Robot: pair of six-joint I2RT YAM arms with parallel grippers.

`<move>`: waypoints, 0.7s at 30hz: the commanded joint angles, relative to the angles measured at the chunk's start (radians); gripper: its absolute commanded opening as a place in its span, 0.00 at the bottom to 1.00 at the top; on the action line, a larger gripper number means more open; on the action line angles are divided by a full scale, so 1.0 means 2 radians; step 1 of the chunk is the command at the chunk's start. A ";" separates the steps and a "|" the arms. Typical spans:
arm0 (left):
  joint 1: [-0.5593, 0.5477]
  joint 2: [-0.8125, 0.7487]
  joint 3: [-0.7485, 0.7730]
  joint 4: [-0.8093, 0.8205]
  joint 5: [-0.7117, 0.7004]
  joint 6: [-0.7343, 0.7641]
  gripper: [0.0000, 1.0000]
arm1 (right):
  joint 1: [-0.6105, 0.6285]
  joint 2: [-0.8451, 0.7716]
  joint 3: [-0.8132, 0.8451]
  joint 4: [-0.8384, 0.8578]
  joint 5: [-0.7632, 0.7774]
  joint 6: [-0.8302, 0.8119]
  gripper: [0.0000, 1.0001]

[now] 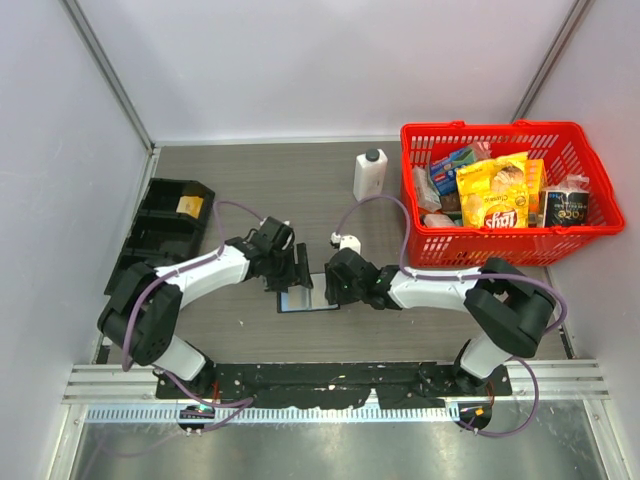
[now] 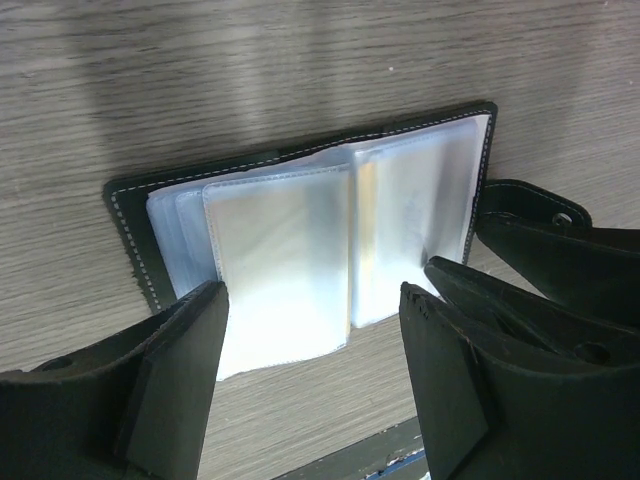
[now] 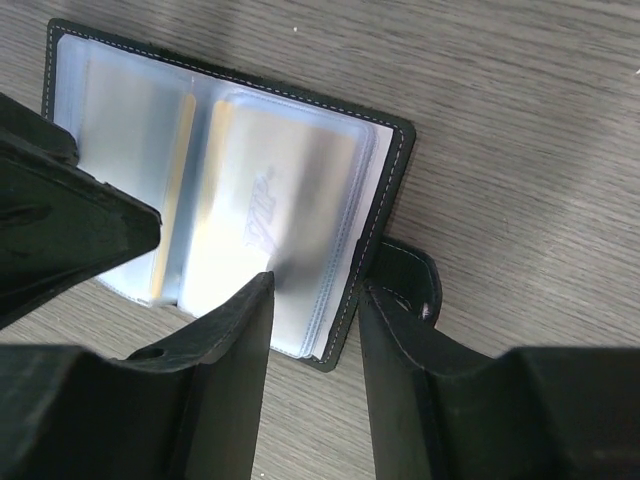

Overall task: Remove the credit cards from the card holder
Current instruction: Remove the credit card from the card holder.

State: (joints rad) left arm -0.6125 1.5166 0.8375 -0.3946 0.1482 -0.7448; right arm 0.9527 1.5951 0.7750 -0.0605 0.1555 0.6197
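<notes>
Grey wood-grain desk [image 1: 250, 180] carries your open card holder [image 1: 306, 299], flat between both tools. Your left tool [image 2: 312, 295] hangs spread over it. Your right tool [image 3: 313, 285] straddles its tab edge; pinching or not, you cannot tell. The credit cards [image 3: 265, 200] apparently all sit sleeved: nothing out yet. Readable: only a few letters on a yellow bag [image 1: 493, 192]; the card's script blurs.

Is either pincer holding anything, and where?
Nothing is gripped. The right pincer straddles the tab-side edge of the wallet, jaws apart; the left pincer hovers open over it.

One card holder [image 1: 297, 299], two grippers [image 2: 315, 300] [image 3: 315, 290], one basket [image 1: 492, 128], one bottle [image 1: 370, 176], one tray [image 1: 150, 228].
</notes>
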 commanded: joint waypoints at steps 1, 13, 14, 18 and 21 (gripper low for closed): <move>-0.017 0.012 0.017 0.024 0.009 -0.015 0.73 | 0.001 -0.009 -0.018 0.023 -0.005 0.016 0.44; -0.047 0.029 0.048 0.063 0.048 -0.050 0.73 | 0.000 -0.050 -0.056 0.072 0.007 0.023 0.43; -0.050 0.034 0.054 0.065 0.052 -0.051 0.73 | 0.000 -0.055 -0.059 0.075 0.016 0.025 0.43; -0.050 0.038 0.064 0.062 0.049 -0.053 0.72 | 0.000 -0.103 -0.070 0.061 0.068 0.029 0.44; -0.051 0.024 0.063 0.058 0.041 -0.051 0.72 | 0.000 -0.136 -0.081 0.051 0.097 0.030 0.44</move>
State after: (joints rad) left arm -0.7101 1.5997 0.9329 -0.3141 0.2211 -0.8356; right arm 0.9501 1.4315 0.6270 0.0280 0.2180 0.6601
